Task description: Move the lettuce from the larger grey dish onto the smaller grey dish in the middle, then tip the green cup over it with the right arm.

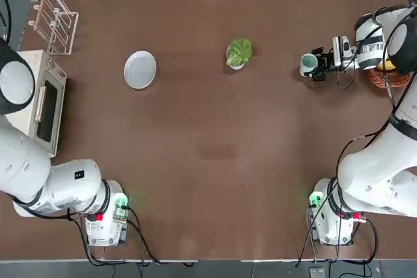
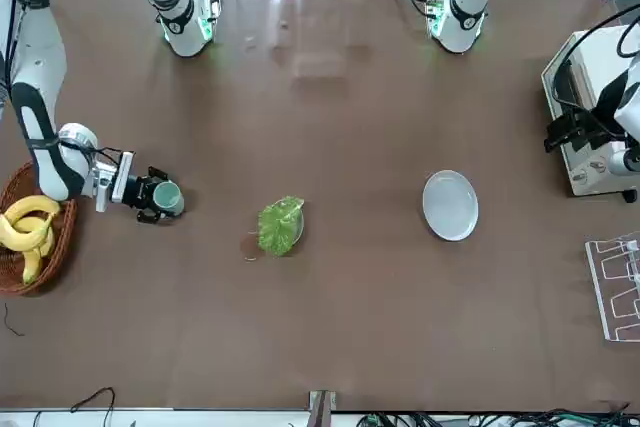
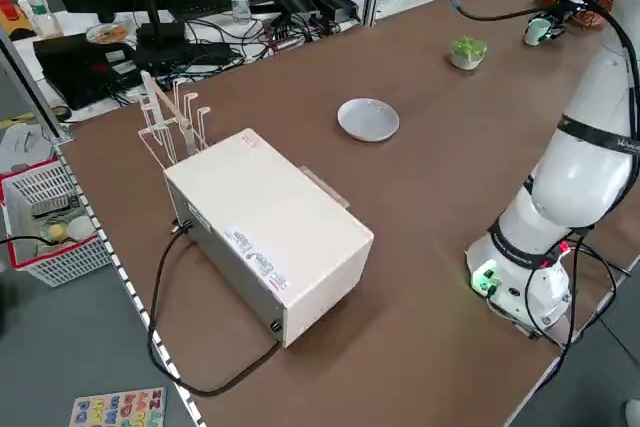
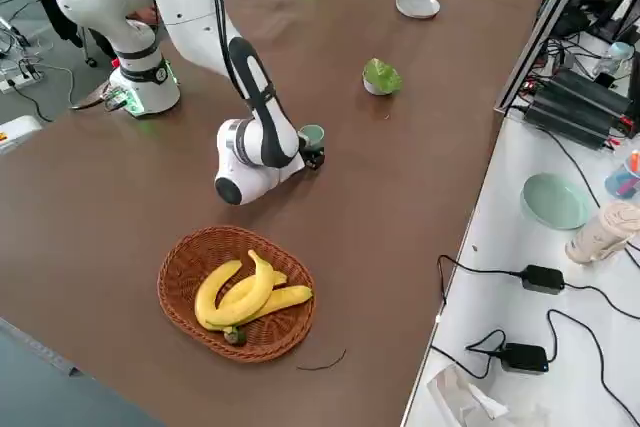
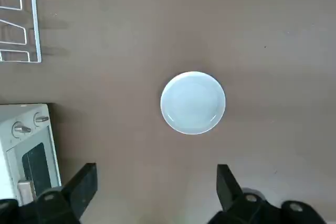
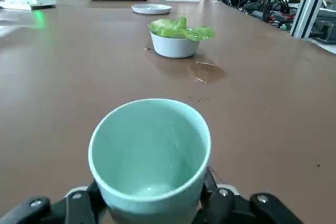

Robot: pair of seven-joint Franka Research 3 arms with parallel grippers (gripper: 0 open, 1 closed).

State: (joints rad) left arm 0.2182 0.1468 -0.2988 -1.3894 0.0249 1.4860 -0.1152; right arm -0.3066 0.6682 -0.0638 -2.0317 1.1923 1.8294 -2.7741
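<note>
top view, clock hours read around the bowl [image 1: 230, 58] with twelve away from the robot: the lettuce [image 1: 240, 51] sits in the bowl, its leaves spreading over the rim. the plate [image 1: 139, 69] lies bare at nine o'clock, so the transfer looks done; the raised sides probably make the bowl the better place for wetting the leaves.

the right gripper [image 1: 316, 66] is at three o'clock, well apart from the bowl, closed around the outside of the cup [image 1: 307, 64]. the cup looks roughly upright, mouth free between the two fingers [image 6: 208, 187], a hold that should let the wrist roll it without blocking the lip. whether liquid remains inside cannot be told.

a wet patch [image 6: 206, 72] shows on the table beside the bowl, on its three o'clock side, facing the cup. that suggests some pouring may be done and some missed. if more is due, the lip would need to reach past the near rim before a slow tilt; otherwise the cup would best be set down level.

the left gripper [image 5: 156, 190] is parked past the plate, toward nine o'clock near the oven [image 1: 45, 102], spread wide and holding nothing, well out of the pouring arm's way.
</note>
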